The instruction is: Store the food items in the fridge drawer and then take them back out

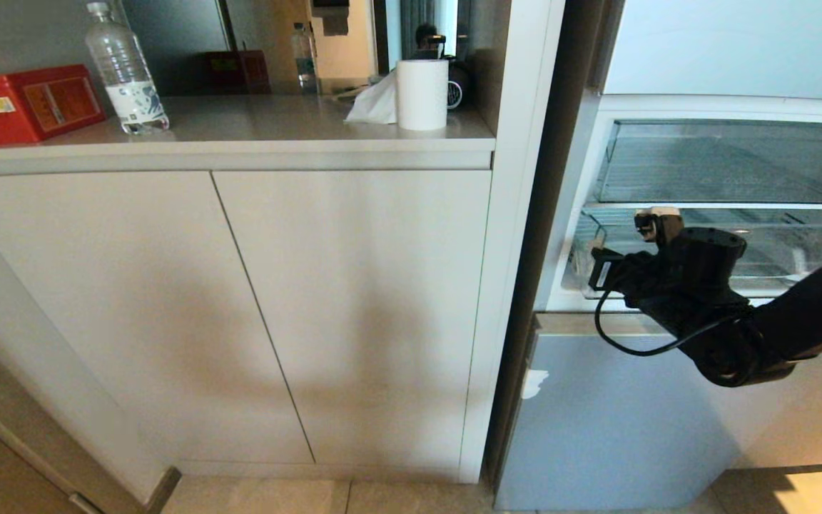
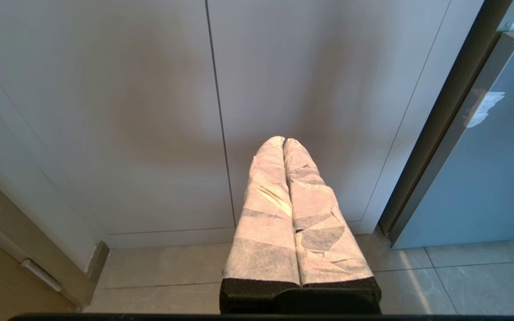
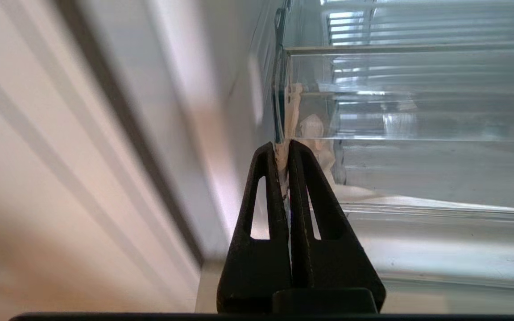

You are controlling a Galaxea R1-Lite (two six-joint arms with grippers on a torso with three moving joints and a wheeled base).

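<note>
My right gripper (image 3: 285,145) is clenched on the front lip of the fridge drawer (image 3: 417,120); my left gripper (image 2: 283,141) hangs pressed together beside the fridge (image 2: 502,169)

The drawer (image 1: 775,257) is cut off at three o'clock in the head view and partly hidden by the right arm (image 1: 775,321).
</note>
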